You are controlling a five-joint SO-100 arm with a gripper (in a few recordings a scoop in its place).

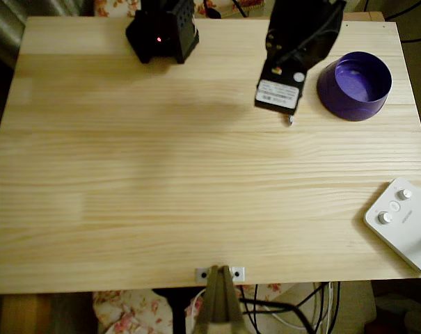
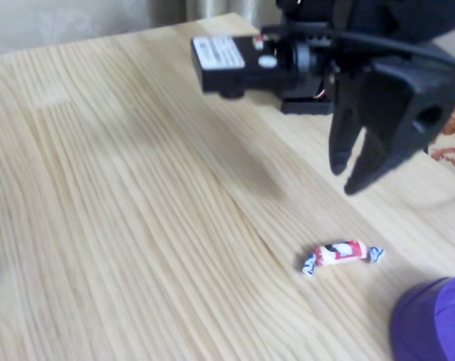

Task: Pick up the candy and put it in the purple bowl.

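Note:
The candy (image 2: 341, 254), a small white wrapped sweet with red and dark marks and twisted ends, lies flat on the wooden table. In the overhead view only one end of the candy (image 1: 290, 120) pokes out from under the arm's black wrist block (image 1: 278, 89). My black gripper (image 2: 346, 177) hangs above the candy, a little behind it, fingers pointing down. Its jaws stand slightly apart with nothing between them. The purple bowl (image 1: 355, 85) stands upright just right of the arm in the overhead view. In the fixed view the bowl's rim (image 2: 438, 320) shows at the bottom right, close to the candy.
The arm's black base (image 1: 163, 31) sits at the table's far edge. A white device with round knobs (image 1: 403, 221) lies at the right edge. A clamp (image 1: 220, 275) grips the near edge. Bare wood spreads across the middle and left of the table (image 1: 126, 174).

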